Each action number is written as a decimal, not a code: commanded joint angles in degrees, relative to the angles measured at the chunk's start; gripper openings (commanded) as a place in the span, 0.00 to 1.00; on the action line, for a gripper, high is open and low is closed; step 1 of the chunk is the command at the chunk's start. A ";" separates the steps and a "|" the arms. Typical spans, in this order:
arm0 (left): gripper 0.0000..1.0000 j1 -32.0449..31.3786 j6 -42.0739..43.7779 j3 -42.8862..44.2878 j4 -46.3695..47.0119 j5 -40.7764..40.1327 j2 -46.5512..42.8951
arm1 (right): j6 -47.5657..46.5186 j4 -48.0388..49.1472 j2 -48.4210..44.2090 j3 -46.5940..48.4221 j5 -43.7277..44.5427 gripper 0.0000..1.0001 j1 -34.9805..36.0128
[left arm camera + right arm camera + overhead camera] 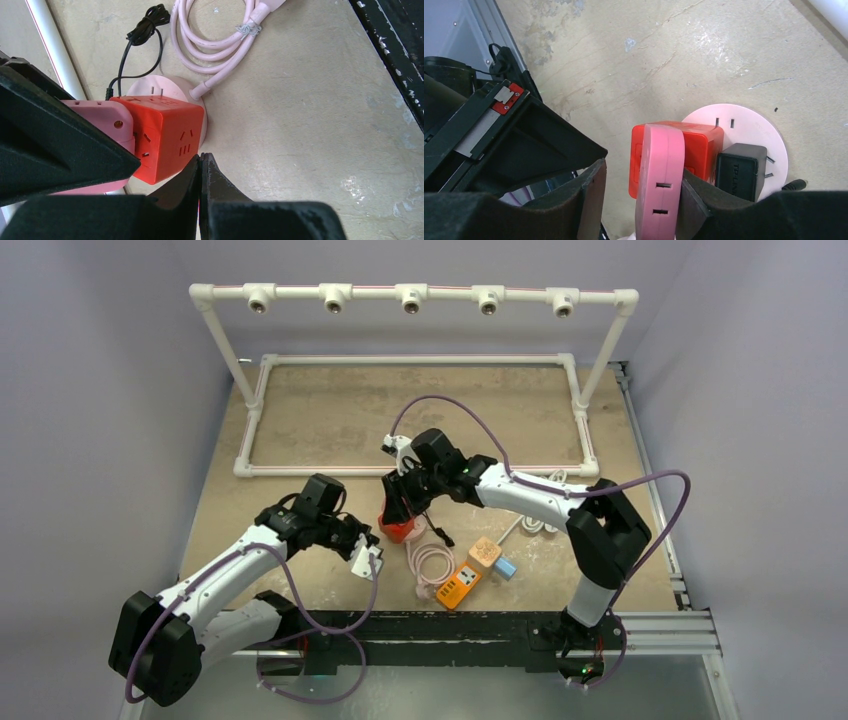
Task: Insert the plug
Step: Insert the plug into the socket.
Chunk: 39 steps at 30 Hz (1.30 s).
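1 pink plug (659,185) upright against 1 red cube socket (165,135) on 1 round pink base (749,125), 1 blk adapter (739,172) beside, R gripper (643,172) released, straddling plug w/ gap one side, L gripper (201,167) clenched, empty, tips just beside cube, 1 coiled pink cord (215,35), 1 orange strip (459,586) near.

We find open tabletop (330,415) inside the pipe frame (320,470) | near side crowded: red socket cube (400,532), pink cable coil (430,565), orange power strip (458,587) | right gripper (398,512) overhangs the cube.
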 commanded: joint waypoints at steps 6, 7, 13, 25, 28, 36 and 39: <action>0.00 -0.34 -0.69 1.66 -1.26 0.63 -0.39 | -4.43 -9.92 -0.84 2.81 5.18 0.58 -0.59; 0.00 -0.34 -0.67 1.76 -1.35 0.67 -0.40 | -4.96 -10.56 -0.89 3.22 5.52 0.59 -0.59; 0.00 -0.34 -0.80 1.93 -2.10 0.91 -0.42 | -5.63 -12.88 -1.81 5.06 7.89 0.59 -0.59; 0.00 -0.35 -0.50 2.06 -3.57 1.62 -0.61 | -7.91 -14.47 -3.13 6.29 10.97 0.78 -0.67; 0.00 -0.36 -0.52 2.10 -3.35 1.43 -0.62 | -8.09 -12.21 -4.63 4.74 10.47 0.98 -1.35; 0.00 -0.32 -2.15 2.55 -1.64 0.63 -0.51 | -4.49 -0.72 -10.01 -4.09 2.15 0.99 -5.94; 0.00 -0.34 -1.98 2.63 -1.87 0.38 -0.60 | -4.49 -1.37 -11.10 -4.41 2.57 0.99 -7.10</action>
